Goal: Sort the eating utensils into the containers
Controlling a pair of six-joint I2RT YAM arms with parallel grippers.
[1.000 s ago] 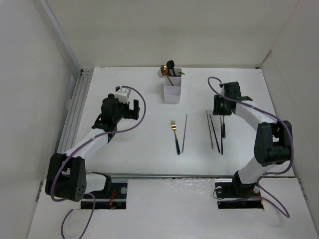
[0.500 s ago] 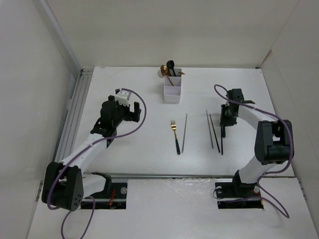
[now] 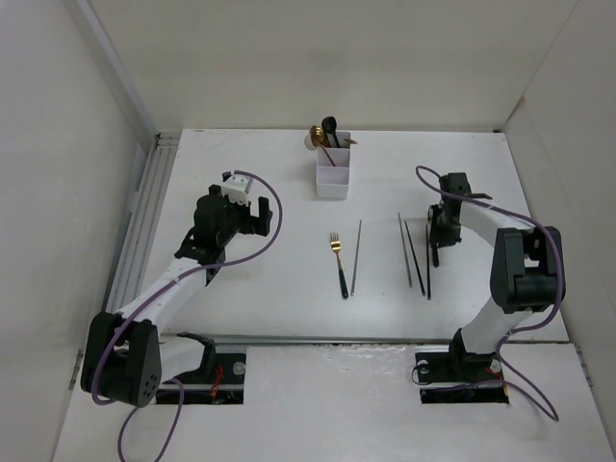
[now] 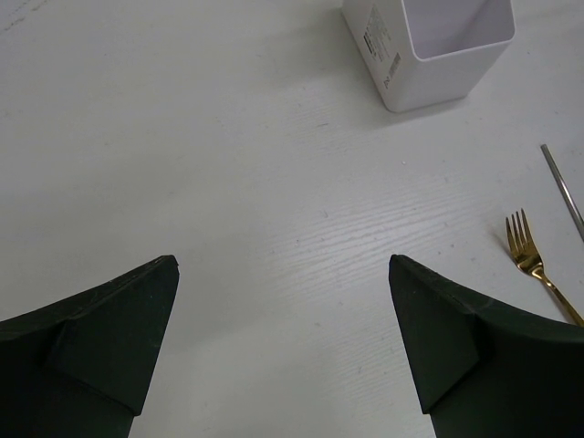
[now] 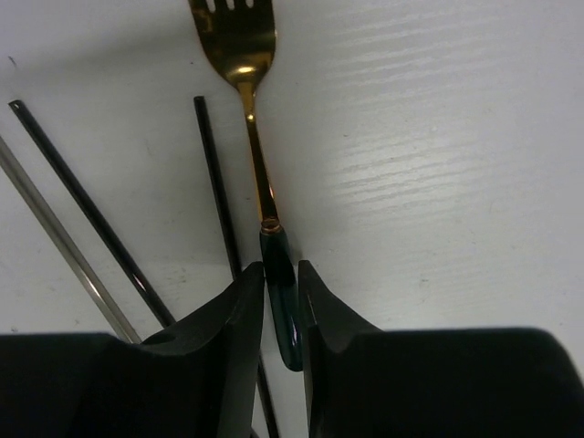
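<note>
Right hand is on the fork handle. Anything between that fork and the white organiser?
Nothing standing. The right hand is closing on the fork. The chopsticks lie flat beside it on the side toward the organiser. Once lifted, the fork should pass over them.

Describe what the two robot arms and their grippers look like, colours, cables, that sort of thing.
Both the left arm and right arm have white tubular links joined by chunky black joints, with a purple cable looping along each. The left wrist carries a small white block. The left gripper and right gripper have plain dark wedge-shaped fingers; no markings show.
</note>
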